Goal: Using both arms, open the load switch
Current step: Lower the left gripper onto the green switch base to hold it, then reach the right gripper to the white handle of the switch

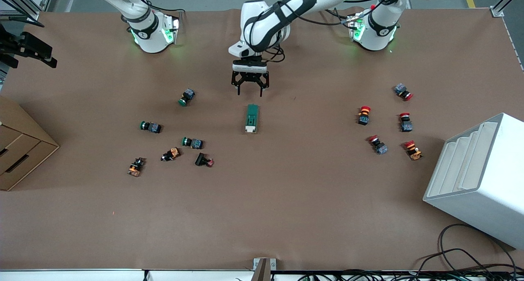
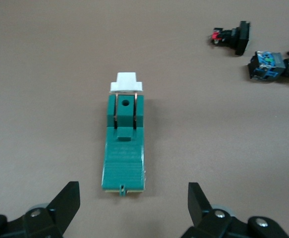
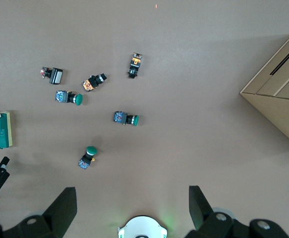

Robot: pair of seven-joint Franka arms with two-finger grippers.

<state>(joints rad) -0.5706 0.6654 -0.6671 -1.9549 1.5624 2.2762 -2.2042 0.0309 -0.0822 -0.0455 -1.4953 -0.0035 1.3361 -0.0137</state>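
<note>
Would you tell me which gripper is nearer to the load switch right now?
Left. The left gripper hangs open beside the load switch, just short of it; the right gripper, also open, waits high above the table.

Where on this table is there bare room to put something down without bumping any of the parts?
The widest bare stretch is nearer the front camera than the load switch, between the cardboard box and the white rack. The mat between the load switch and the red-capped buttons is also free. It is crowded around the green-capped buttons. The left gripper, open, hangs just by the switch.
</note>
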